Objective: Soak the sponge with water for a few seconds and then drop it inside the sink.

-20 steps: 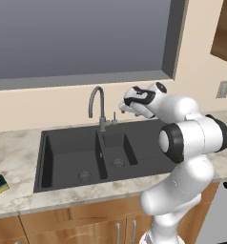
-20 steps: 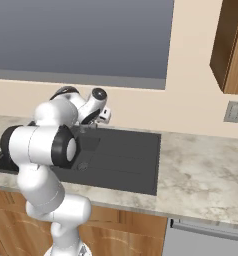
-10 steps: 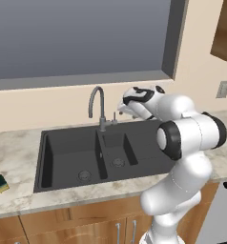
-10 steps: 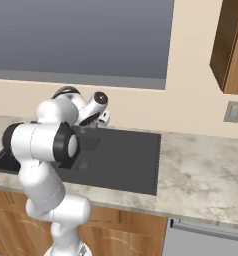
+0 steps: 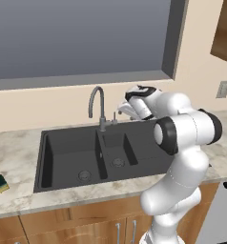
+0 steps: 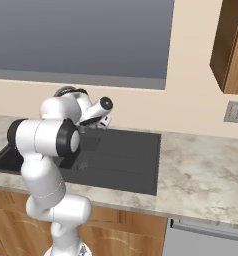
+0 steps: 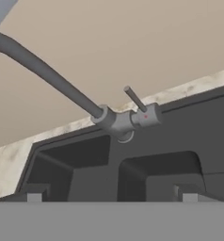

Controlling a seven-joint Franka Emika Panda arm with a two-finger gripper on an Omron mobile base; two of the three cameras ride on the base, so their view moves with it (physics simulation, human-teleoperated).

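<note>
The sponge (image 5: 0, 184), yellow with a dark green top, lies on the counter at the far left, well apart from the arm. The dark two-basin sink (image 5: 67, 143) is set in the counter, with its grey gooseneck faucet (image 5: 97, 102) at the back edge. My gripper (image 5: 120, 109) hovers open and empty just right of the faucet's handle (image 5: 114, 116). In the hand view the handle (image 7: 135, 100) and faucet base (image 7: 111, 120) lie ahead of my gripper (image 7: 111, 197), above the sink (image 7: 76, 160). Water is out of view.
A window fills the wall behind the faucet. The marble counter (image 6: 206, 175) runs right of the sink's flat drainboard (image 6: 126, 160). A wall outlet (image 6: 234, 111) and a wooden cabinet (image 6: 231, 45) are at the right.
The hand has crept slightly left and down toward the faucet handle. The jaws have stayed open.
</note>
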